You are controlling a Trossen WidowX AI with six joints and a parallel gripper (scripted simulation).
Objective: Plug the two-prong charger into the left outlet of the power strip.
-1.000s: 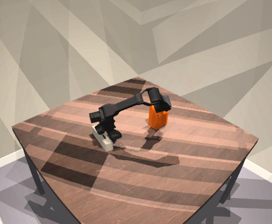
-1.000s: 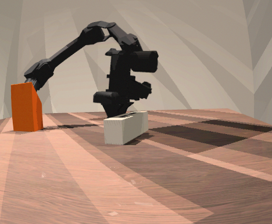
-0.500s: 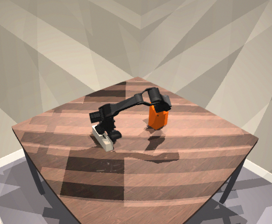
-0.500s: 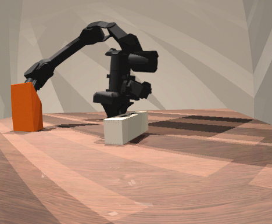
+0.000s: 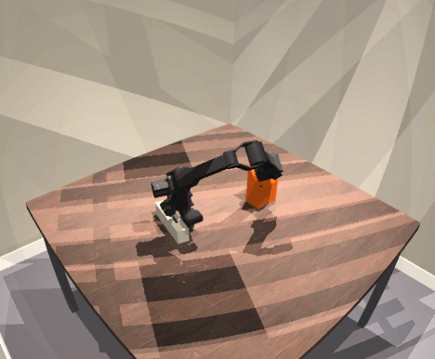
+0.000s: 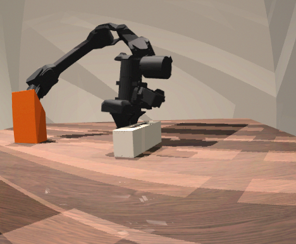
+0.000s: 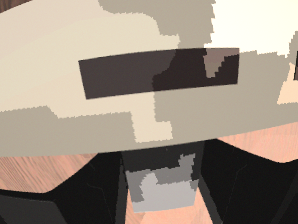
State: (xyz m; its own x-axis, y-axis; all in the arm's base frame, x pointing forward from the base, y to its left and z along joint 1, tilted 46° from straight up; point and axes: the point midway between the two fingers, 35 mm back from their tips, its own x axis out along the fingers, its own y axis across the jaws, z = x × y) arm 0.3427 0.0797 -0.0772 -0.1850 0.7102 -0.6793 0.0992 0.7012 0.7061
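Observation:
The cream power strip point(image 5: 179, 233) point(image 6: 123, 144) point(image 7: 45, 132) lies on the table. Its top shows one long dark recess point(image 7: 117, 79) in the wrist view, with a sliver of another dark area at the right edge. My gripper point(image 6: 126, 126) point(image 7: 156, 139) points down and is shut on the charger point(image 7: 162, 192), a small grey block with a dark upper part between the fingers. In the wrist view the charger is just below the strip's near edge, not over the recess. Its prongs are hidden. In the exterior view the fingertips are low, behind the strip's top edge. Any contact with the strip cannot be told.
A tall orange block point(image 5: 261, 192) point(image 6: 24, 117) stands on the wooden table point(image 5: 318, 260) point(image 6: 222, 218) at the other end of my arm. The arm arches from there to the strip. Dark shadows and light stripes cross the table.

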